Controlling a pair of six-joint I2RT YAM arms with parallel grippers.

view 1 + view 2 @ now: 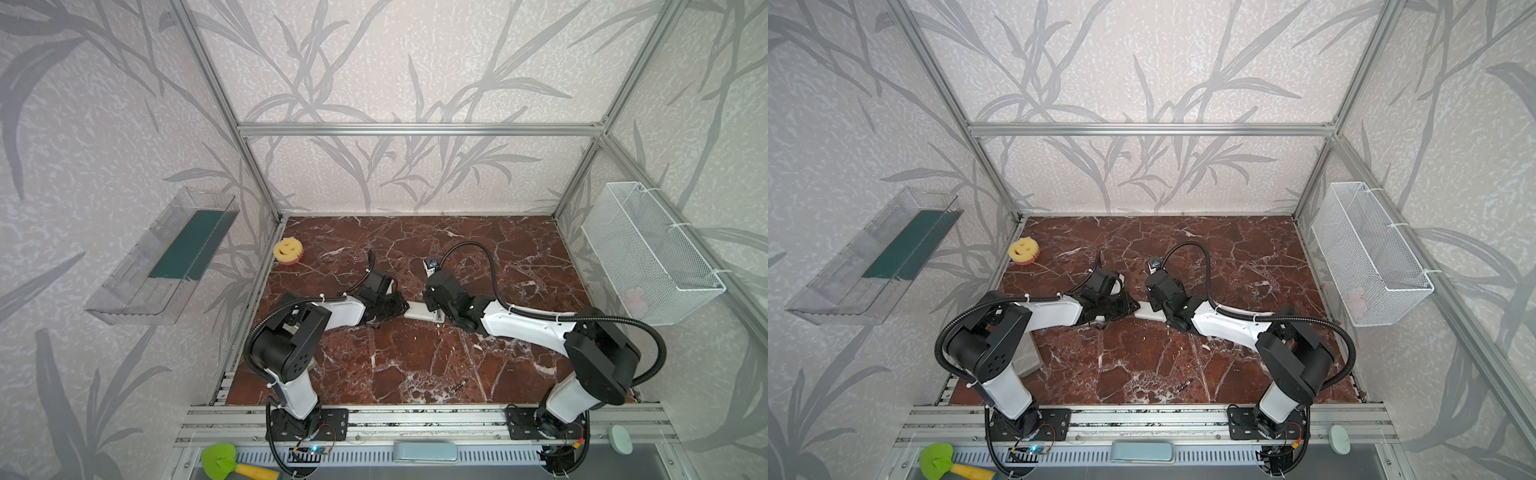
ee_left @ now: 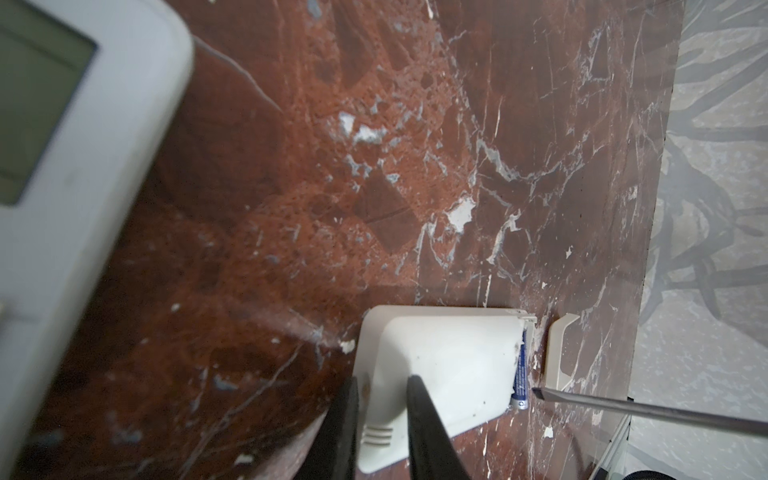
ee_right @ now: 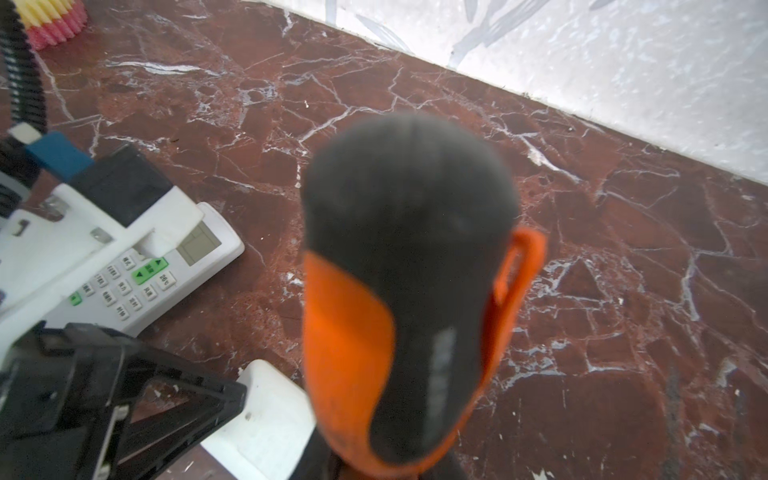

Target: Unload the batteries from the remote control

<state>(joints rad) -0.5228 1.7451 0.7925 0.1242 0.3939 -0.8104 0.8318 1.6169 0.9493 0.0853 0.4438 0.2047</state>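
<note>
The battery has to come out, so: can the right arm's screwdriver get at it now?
Probably yes. The battery lies exposed at the open edge of the remote, with the screwdriver tip right beside it and nothing between. The left gripper clamps the far end.

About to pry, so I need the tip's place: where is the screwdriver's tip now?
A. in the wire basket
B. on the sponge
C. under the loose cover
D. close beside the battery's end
D: the left wrist view shows the screwdriver with its tip close by the end of the battery in the remote, apart from the cover.
</note>
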